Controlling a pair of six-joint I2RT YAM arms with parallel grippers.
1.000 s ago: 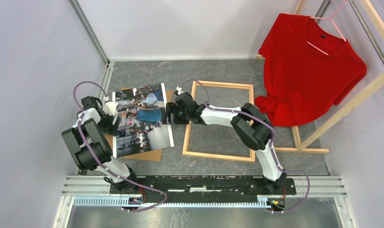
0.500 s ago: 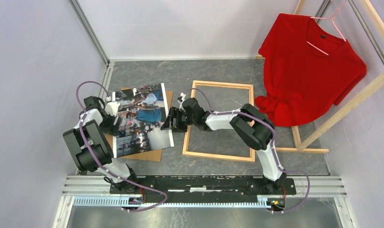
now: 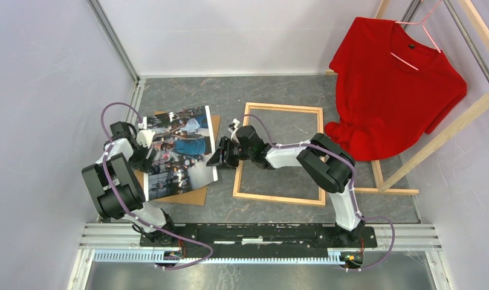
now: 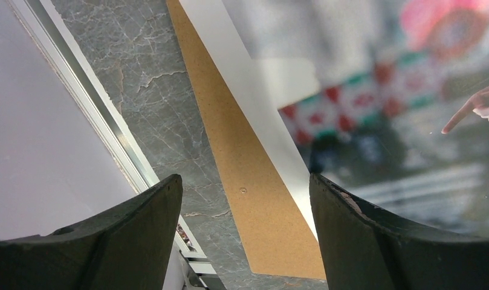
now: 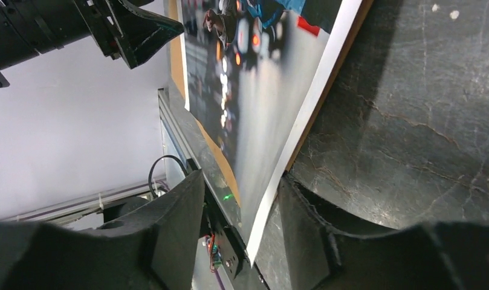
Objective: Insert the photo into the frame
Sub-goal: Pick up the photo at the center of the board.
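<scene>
The photo [image 3: 178, 151] lies on a brown fibreboard back [image 3: 187, 196] at the left of the table. The light wooden frame [image 3: 284, 108] lies flat to its right, with bare table inside it. My right gripper [image 3: 217, 158] is at the photo's right edge; in the right wrist view its jaws [image 5: 242, 181] straddle the white edge of the photo [image 5: 260, 90], still open with a gap either side. My left gripper [image 3: 146, 148] hovers at the photo's left edge, open [image 4: 245, 181] over the fibreboard [image 4: 254, 205] and photo [image 4: 381, 121].
A red T-shirt [image 3: 393, 84] hangs on a wooden-beam rack [image 3: 435, 136] at the back right. Aluminium rails [image 3: 260, 232] run along the near edge and the left wall [image 3: 118, 42]. The frame's left rail [image 3: 237, 175] is just behind my right gripper.
My right gripper slid slightly toward the near side along the photo's right edge and its jaws narrowed. The photo's lower right corner shifted slightly inward. The left gripper barely moved.
</scene>
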